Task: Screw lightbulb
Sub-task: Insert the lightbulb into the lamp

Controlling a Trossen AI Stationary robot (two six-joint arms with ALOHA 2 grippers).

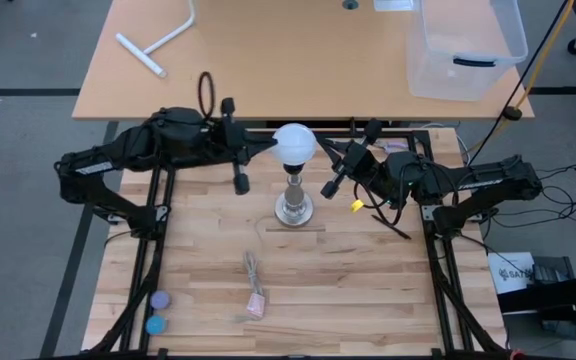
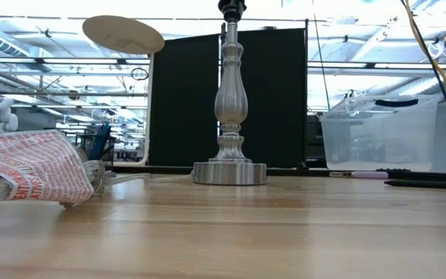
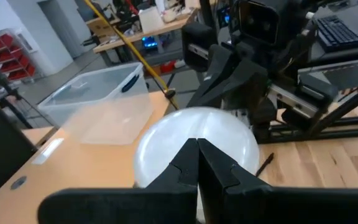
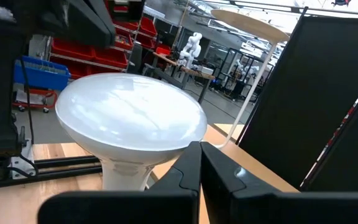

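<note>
The lightbulb [image 1: 294, 143], with a white frosted globe [image 3: 197, 127] over a pale neck [image 4: 126, 171], sits upright on the top of the silvery lamp post [image 2: 231, 101]. The post stands on its round base [image 1: 293, 210] at the table's middle. In the low view the bulb is out of the picture. My left gripper [image 1: 270, 148] is shut, with its tips at the globe's left side. My right gripper [image 1: 320, 149] is shut too, with its tips at the bulb's right side. My left gripper lays its shut fingertips [image 3: 188, 155] against the left side of the globe [image 3: 194, 124], coming nearly level from the table's left. The bulb stays upright on the post. My right gripper sets its shut fingertips [image 4: 191, 158] against the bulb's right side, under the globe's widest rim [image 4: 173, 146], level from the table's right. Whether they truly touch cannot be told.
A clear plastic bin [image 1: 463, 45] and a white T-shaped bar [image 1: 158, 40] lie on the far table. Nearer lie a corded pink packet [image 1: 256, 300], two round caps [image 1: 158, 310] and a small yellow piece [image 1: 356, 205].
</note>
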